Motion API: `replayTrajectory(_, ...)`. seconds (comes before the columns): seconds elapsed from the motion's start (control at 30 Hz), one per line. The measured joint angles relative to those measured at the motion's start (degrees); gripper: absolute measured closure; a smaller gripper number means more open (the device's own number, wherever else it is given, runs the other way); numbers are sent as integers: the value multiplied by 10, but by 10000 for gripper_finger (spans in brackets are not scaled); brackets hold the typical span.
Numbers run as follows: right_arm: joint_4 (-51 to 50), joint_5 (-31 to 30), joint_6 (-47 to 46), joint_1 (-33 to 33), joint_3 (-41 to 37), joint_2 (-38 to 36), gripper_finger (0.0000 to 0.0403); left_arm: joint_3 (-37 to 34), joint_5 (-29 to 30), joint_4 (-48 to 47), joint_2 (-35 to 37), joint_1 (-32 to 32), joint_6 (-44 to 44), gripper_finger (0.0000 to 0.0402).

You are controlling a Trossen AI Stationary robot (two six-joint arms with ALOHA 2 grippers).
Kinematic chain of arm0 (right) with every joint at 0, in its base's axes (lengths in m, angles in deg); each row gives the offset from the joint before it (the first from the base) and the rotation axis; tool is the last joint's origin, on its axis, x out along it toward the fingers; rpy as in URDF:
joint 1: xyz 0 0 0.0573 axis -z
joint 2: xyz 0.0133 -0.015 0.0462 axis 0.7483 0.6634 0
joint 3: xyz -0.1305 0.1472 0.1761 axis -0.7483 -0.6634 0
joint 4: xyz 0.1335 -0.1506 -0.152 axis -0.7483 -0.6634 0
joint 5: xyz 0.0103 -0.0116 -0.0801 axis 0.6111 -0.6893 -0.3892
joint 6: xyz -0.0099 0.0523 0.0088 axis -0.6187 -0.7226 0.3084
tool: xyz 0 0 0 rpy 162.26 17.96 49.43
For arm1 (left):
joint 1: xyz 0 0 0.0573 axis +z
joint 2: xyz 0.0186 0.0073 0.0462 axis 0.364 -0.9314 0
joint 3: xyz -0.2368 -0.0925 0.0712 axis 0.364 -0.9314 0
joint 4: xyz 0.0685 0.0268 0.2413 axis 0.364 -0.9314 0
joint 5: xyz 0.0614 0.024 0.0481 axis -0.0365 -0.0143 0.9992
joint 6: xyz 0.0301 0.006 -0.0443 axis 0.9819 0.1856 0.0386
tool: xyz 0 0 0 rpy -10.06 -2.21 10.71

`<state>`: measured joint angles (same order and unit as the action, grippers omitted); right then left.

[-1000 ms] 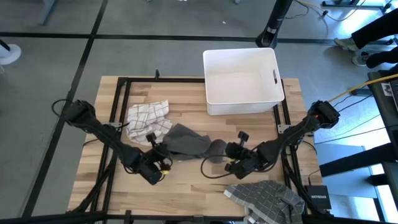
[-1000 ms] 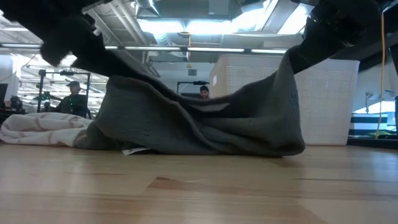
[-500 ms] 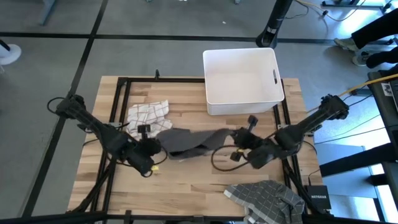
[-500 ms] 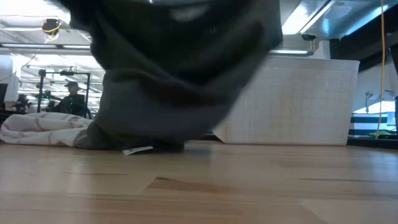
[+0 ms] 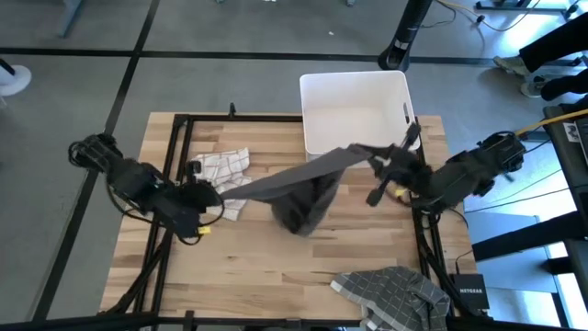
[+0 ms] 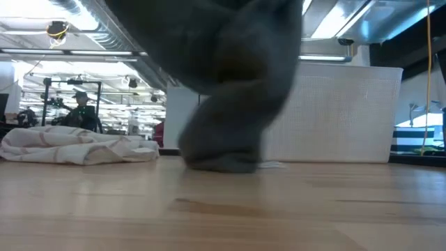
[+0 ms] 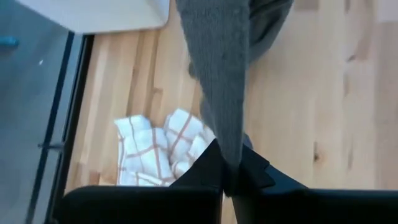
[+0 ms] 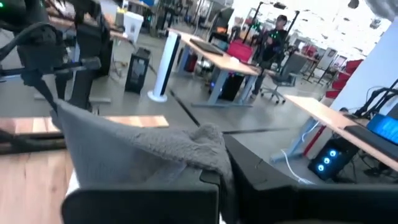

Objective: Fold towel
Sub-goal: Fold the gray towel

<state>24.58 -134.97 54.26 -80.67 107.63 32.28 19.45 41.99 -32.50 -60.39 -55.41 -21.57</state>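
Note:
A dark grey towel (image 5: 294,188) is strung between my two grippers above the middle of the table. Its middle sags in a bunch (image 6: 226,132) whose lowest fold reaches the tabletop. My left gripper (image 5: 217,195) is shut on the towel's left end, over the table's left part. My right gripper (image 5: 369,156) is shut on its right end, higher up, in front of the white bin (image 5: 358,115). My left gripper pinches the towel's left end (image 7: 229,158) between its two fingers, slanting down from the table's left. The cloth runs away from the fingers as a narrow gathered band, drawn fairly taut. My right gripper pinches a bunched corner of the towel's right end (image 8: 208,152) between its two fingers, coming about level from the table's right. Several gathered layers lie in the hold. The cloth falls away from it toward the sagging middle.
A white towel with orange checks (image 5: 220,173) lies crumpled at the table's left, just beyond my left gripper. A grey checked towel (image 5: 395,292) lies at the near right edge. The white bin stands at the far right. A person stands among desks in the room beyond.
Both grippers have risen and drawn apart, the left toward the table's left edge, the right toward the far right and the bin. The grey towel has been lifted off the table and stretched between them; only its sagging middle still reaches the wood.

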Motion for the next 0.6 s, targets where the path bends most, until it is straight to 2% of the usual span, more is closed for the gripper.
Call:
replayTrajectory(0.2,1,0,22,0,53,0,393,86,0,1,17,0,37,398)
replayTrajectory(0.3,1,-5,33,0,58,0,393,128,18,0,24,0,54,396)
replayTrajectory(0.47,-3,-19,49,13,56,3,393,188,93,12,40,0,93,399)
replayTrajectory(0.6,6,-19,68,29,56,4,393,225,166,70,50,0,157,396)
